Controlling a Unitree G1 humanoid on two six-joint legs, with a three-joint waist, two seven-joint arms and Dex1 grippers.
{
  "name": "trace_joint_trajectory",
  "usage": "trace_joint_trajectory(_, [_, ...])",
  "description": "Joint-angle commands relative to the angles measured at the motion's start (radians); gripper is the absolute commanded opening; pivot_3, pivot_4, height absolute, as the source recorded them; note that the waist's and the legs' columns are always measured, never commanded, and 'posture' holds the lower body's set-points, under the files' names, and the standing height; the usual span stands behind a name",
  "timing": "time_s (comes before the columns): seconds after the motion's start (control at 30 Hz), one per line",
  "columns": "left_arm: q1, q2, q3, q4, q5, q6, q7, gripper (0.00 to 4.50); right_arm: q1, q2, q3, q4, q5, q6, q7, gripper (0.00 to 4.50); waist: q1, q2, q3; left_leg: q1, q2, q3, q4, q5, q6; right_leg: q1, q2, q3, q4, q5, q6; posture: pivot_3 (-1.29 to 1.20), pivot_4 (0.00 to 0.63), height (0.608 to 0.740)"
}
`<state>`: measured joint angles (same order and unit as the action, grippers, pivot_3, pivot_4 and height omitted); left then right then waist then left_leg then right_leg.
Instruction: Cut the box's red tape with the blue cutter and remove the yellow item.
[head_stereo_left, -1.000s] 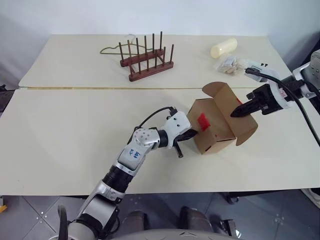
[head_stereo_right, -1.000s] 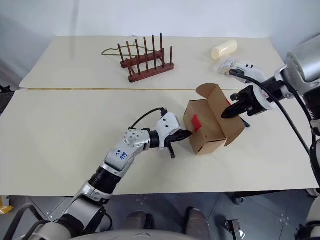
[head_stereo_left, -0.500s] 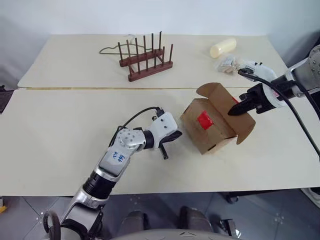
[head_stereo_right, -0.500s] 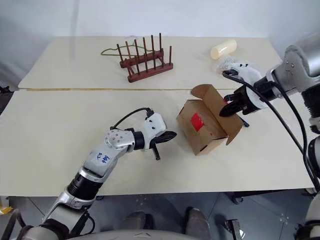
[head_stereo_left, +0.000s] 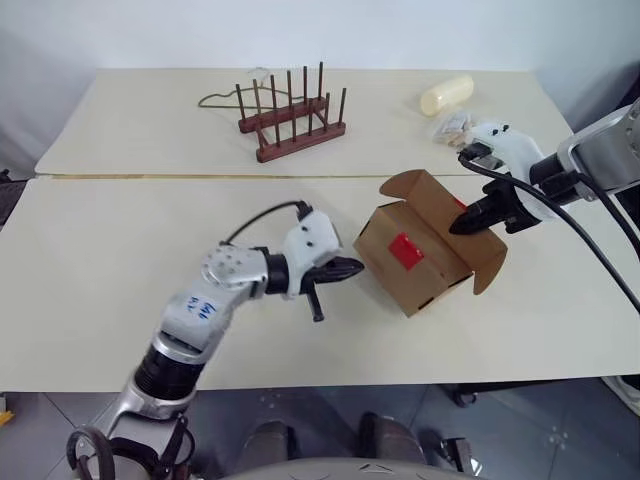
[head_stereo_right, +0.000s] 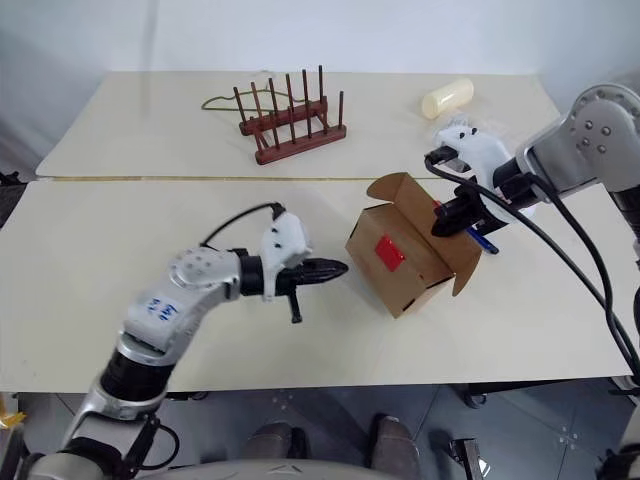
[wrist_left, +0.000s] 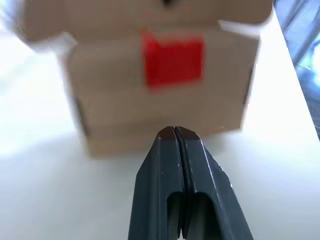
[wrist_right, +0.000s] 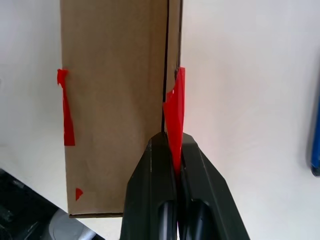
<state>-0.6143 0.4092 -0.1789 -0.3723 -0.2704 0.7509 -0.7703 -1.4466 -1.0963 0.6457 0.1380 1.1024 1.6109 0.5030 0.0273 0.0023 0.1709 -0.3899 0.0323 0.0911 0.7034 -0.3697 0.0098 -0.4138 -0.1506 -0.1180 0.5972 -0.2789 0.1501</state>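
The left gripper (head_stereo_left: 352, 266) has drawn away from the box (head_stereo_left: 420, 255), which apparently shifted.

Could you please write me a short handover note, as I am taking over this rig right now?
Left pincer: shut, empty, off the table beside the box, pointing at its side with the red tape.
Right pincer: shut on the edge of the lid flap, pinching a red tape remnant there.
The box is on the near table, lid open. The blue cutter rests on the table behind the box, under the right arm.
Done: the lid tape looks parted and the lid is open.
Left: the yellow item is on the far table; look inside the box.
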Motion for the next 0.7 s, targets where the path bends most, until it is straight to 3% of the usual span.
trace_joint_trajectory(0.03, [-0.038,-0.004,-0.008,0.010,-0.012,-0.032,-0.005,0.00,0.027,-0.013,-0.063,-0.040,0.063,0.004,-0.069,0.02,0.000,0.000,0.000,0.000,0.000,0.000,0.000,0.000,0.000,0.000,0.000,0.000,0.000,0.000,0.000,0.00,0.150,0.740])
trace_joint_trajectory(0.33, [-0.175,-0.157,-0.057,0.153,-0.009,-0.112,0.026,0.00,0.139,0.036,-0.184,-0.078,0.150,0.004,-0.233,0.02,-0.005,-0.001,0.000,0.001,0.000,0.000,0.000,0.000,0.000,0.001,0.000,0.000,0.001,0.000,0.000,0.00,0.150,0.740])
trace_joint_trajectory(0.5, [-0.166,-0.239,-0.172,0.190,0.006,-0.112,0.022,0.00,0.190,0.069,-0.244,-0.078,0.187,0.004,-0.318,0.02,-0.005,-0.001,0.000,0.002,0.000,0.001,0.000,0.000,0.000,0.001,0.000,0.000,0.002,0.000,0.000,0.00,0.150,0.740])
trace_joint_trajectory(0.7, [-0.109,-0.264,-0.251,0.261,0.078,-0.151,0.078,0.00,0.223,0.098,-0.294,-0.075,0.230,0.004,-0.401,0.02,-0.009,-0.001,-0.001,0.003,0.001,0.002,0.003,0.000,0.000,0.001,0.000,0.001,0.005,0.000,0.000,0.00,0.150,0.740])
